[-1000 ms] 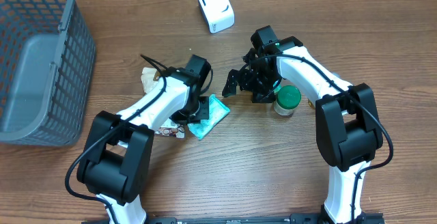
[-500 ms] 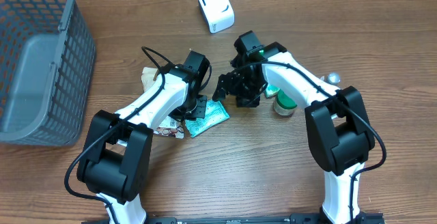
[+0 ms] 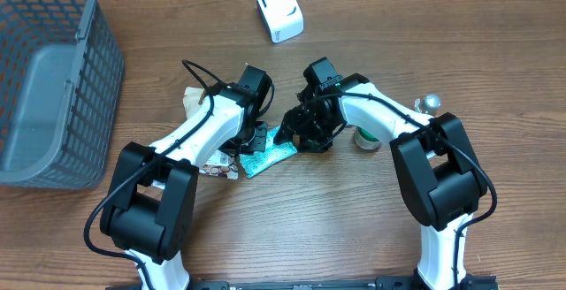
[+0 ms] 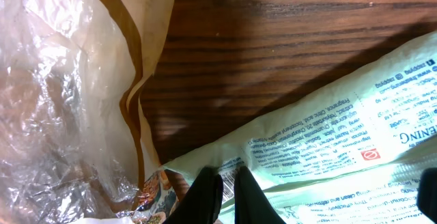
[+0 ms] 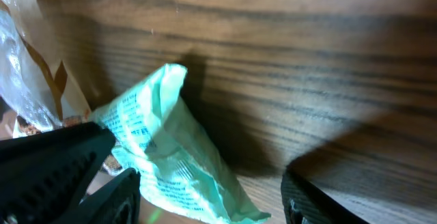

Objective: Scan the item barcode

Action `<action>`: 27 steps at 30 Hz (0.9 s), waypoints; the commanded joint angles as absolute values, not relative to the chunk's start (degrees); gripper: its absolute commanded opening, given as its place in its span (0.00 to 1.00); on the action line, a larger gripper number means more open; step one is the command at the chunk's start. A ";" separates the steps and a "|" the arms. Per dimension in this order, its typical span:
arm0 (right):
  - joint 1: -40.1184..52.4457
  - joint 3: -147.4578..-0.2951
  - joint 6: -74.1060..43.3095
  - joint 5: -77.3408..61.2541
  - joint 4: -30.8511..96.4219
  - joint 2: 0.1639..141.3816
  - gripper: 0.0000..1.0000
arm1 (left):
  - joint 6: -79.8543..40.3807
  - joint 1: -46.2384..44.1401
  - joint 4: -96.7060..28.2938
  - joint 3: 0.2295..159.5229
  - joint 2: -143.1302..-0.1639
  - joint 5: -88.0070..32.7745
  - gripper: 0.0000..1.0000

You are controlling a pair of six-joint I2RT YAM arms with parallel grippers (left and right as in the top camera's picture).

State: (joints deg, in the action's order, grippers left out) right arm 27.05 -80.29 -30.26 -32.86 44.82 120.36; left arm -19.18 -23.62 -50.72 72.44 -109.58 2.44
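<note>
The item is a pale green printed packet lying on the wooden table, seen close in the left wrist view and the right wrist view. My left gripper is shut on the packet's edge, with both black fingertips pinched over a printed barcode strip. My right gripper stands open around the packet's other end. One of its fingers is beside the packet and the other stays well apart. A white scanner stands at the table's far edge.
A crinkled clear-and-tan plastic bag and a small printed snack packet lie just left of the left gripper. A green-lidded jar and a silver knob sit right of the right gripper. A grey basket fills the left side.
My right gripper has moved left from beside the jar onto the packet, its jaws narrowing. The left gripper has kept its grip and the packet has shifted slightly.
</note>
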 commanded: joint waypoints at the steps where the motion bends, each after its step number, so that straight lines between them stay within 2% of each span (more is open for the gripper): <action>1: 27.29 -78.78 -30.46 -33.12 43.57 119.59 0.59 | -20.80 -23.64 -50.50 72.77 -110.37 3.42 0.08; 8: 27.38 -74.37 -33.45 -38.54 33.21 119.59 0.45 | -20.82 -23.64 -50.52 72.73 -110.37 3.42 0.06; 14: 27.38 -68.49 -33.47 -49.58 18.11 119.59 0.43 | -20.80 -23.64 -50.52 72.69 -110.37 3.42 0.05; 18: 27.38 -68.16 -33.43 -50.72 16.47 119.59 0.42 | -20.80 -23.64 -50.50 72.69 -110.37 3.42 0.05; 20: 27.38 -68.16 -33.06 -51.09 15.81 119.59 0.32 | -20.80 -23.64 -50.52 72.69 -110.37 3.42 0.05; 22: 27.38 -68.16 -32.77 -52.27 15.14 119.59 0.28 | -20.80 -23.64 -50.50 72.69 -110.37 3.42 0.04; 25: 27.35 -68.16 -32.77 -52.31 15.05 119.59 0.29 | -20.80 -23.64 -50.50 72.69 -110.37 3.42 0.05; 27: 27.35 -68.16 -32.77 -52.29 15.27 119.59 0.34 | -20.80 -23.64 -50.50 72.69 -110.37 3.42 0.04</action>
